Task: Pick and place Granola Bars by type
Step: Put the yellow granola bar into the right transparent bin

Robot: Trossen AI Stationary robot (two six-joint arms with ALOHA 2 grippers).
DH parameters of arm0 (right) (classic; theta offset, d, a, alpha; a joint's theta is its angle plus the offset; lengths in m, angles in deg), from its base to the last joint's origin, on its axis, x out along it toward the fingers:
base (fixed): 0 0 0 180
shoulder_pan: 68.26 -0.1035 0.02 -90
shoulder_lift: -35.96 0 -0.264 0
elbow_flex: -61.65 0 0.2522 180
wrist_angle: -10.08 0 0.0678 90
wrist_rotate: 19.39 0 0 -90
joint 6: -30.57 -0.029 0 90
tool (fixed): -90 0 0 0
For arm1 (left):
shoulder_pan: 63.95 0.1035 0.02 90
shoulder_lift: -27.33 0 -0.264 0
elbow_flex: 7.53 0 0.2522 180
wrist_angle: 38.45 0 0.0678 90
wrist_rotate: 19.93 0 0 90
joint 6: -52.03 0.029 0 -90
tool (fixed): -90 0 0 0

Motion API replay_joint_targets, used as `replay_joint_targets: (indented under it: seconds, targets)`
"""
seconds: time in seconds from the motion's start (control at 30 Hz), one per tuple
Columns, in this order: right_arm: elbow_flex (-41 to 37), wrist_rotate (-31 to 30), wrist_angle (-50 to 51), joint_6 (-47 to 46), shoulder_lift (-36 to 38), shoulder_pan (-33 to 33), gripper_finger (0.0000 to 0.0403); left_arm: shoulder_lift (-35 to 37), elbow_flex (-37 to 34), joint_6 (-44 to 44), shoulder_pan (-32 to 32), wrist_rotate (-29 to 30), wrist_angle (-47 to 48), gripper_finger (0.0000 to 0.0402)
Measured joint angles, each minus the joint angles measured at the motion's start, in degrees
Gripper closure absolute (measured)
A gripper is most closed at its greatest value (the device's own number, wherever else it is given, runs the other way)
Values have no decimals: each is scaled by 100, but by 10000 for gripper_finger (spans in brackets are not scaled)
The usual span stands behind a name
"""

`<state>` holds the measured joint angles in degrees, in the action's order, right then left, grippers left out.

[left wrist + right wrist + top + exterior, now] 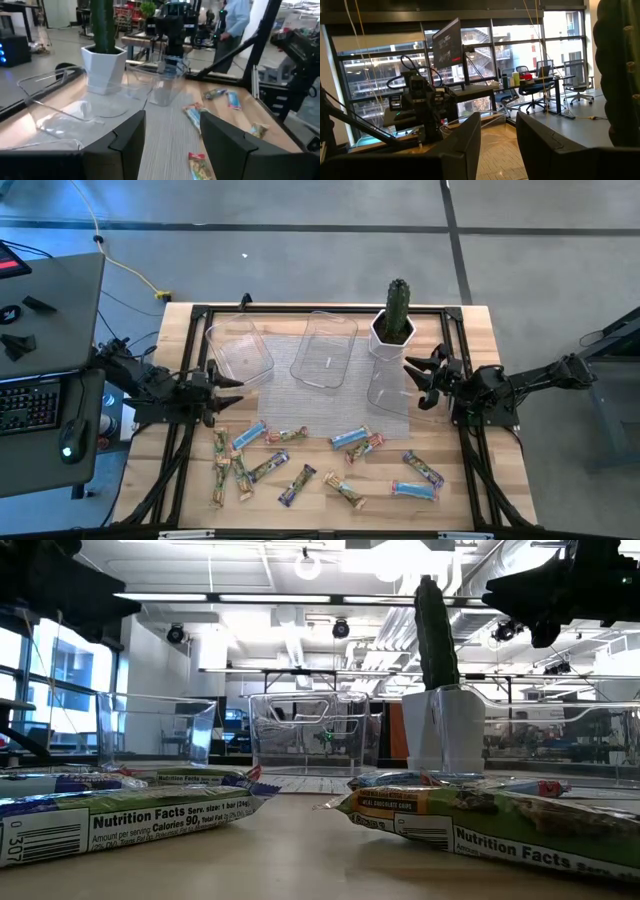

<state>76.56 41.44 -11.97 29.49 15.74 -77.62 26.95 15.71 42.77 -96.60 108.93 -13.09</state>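
You face a pale wooden surface (480, 340) carrying a grey mesh mat (300, 410), with a concrete floor and a desk beside it. The Granola Bars (350, 438) lie scattered flat along the near edge, well apart from both arms. The left end effector (222, 388) and the right end effector (415, 372) hover with fingers apart, empty. Three clear plastic trays (325, 348) and a white-potted cactus (396, 320) stand behind.

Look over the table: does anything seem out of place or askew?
Yes. A potted cactus stands among the clear trays, unrelated to sorting. The granola bars lie scattered at all angles. Nothing looks spilled or damaged.
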Motion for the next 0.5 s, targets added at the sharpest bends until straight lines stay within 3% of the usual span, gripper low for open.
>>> replay_joint_targets:
  seconds: [0.13, 0.3, 0.5]
  targets:
    - [0, 0, 0, 0, 0, 0, 295, -6, 0, -56, 1, 88, 193, 220]
    - [0, -402, -9, 403, 2, 1, 295, -38, 0, -1145, 0, -252, 304, 220]
    - [0, -479, -46, 546, 1, 0, 295, -59, 0, -1213, 2, 233, -100, 220]
